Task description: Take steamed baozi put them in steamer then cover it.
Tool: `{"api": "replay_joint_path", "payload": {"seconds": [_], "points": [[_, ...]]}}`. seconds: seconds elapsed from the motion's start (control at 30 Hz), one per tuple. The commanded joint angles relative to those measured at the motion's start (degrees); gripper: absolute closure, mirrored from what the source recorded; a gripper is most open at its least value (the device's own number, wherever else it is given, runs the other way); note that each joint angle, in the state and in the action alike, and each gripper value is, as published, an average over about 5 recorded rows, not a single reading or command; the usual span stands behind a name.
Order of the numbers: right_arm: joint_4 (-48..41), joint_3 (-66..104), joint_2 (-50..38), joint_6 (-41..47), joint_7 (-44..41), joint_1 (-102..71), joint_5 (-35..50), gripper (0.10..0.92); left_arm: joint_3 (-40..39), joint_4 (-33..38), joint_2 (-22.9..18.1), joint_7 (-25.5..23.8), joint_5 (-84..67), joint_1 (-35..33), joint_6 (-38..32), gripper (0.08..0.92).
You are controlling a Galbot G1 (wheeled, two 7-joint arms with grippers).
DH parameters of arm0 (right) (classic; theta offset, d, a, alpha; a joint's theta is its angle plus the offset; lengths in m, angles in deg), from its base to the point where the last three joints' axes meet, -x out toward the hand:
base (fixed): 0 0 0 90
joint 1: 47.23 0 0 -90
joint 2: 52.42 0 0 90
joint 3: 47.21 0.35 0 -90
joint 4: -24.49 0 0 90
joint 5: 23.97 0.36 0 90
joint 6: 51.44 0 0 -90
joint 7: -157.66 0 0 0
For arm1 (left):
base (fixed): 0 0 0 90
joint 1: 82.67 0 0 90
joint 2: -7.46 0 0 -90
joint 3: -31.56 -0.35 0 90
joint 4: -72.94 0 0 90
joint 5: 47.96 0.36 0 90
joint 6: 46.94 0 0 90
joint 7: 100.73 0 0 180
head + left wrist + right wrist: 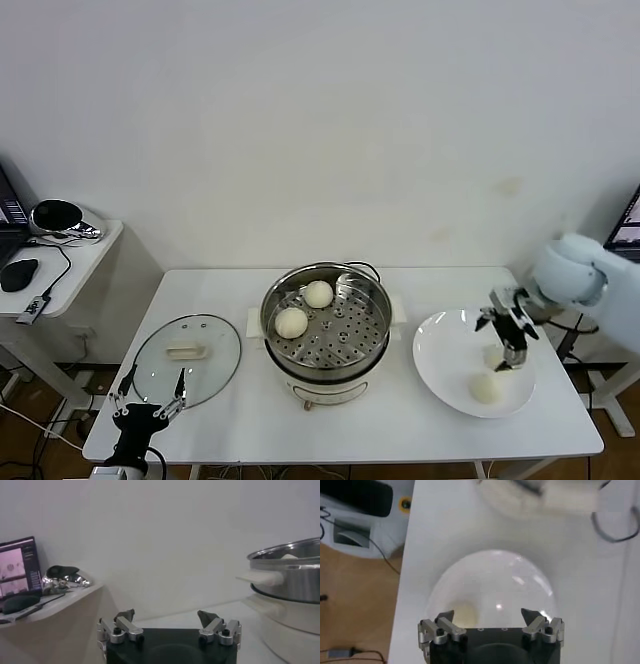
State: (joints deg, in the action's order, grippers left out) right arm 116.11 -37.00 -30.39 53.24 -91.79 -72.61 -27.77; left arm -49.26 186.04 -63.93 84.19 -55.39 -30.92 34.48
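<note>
Head view shows a white table [400,430] with the steamer [326,330] standing at its middle, a shiny steel pot with a perforated tray on a white base. Two steamed baozi lie on that tray toward its far-left part, one [318,294] farther back and one [291,322] nearer, close beside each other. To the right of the steamer sits a white plate [440,360] holding two more baozi: one [486,388] on the near part of the plate, the other [493,355] partly hidden behind the right gripper [508,340]. That gripper hangs over the plate just above this bun, its fingers spread apart with nothing between them; in the right wrist view the plate [490,580] lies beneath the open fingers [444,617] and a bun [465,614] shows at the plate's edge near one fingertip. The cover [188,360], a clear glass lid with a cream handle, lies flat on the table left of the steamer, well apart from it. The left gripper [148,400] waits at the near-left corner of the table, just beside the cover's near rim, fingers wide apart and empty. A small side table [60,262] with a mouse and cables stands at far left.
</note>
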Motion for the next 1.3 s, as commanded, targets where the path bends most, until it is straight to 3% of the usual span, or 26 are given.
{"api": "replay_joint_path", "payload": {"seconds": [0.03, 0.93, 1.3], "points": [[-3.4, 12.9, -0.3, -2.6, 1.7, -17.8, -6.5, 0.203, 0.0, 0.0, 0.0, 0.0, 0.0, -0.1, 0.0, 0.177], [-10.2, 11.8, 8.0, -1.3, 5.2, -18.9, -9.7, 0.213, 1.2, -0.9, -0.4, 0.1, -0.3, -0.1, -0.2, 0.177], [-9.7, 12.2, 7.6, -1.1, 4.7, -18.5, -9.8, 0.373, 1.1, -1.0, -0.6, 0.2, -0.2, -0.2, -0.3, 0.177]]}}
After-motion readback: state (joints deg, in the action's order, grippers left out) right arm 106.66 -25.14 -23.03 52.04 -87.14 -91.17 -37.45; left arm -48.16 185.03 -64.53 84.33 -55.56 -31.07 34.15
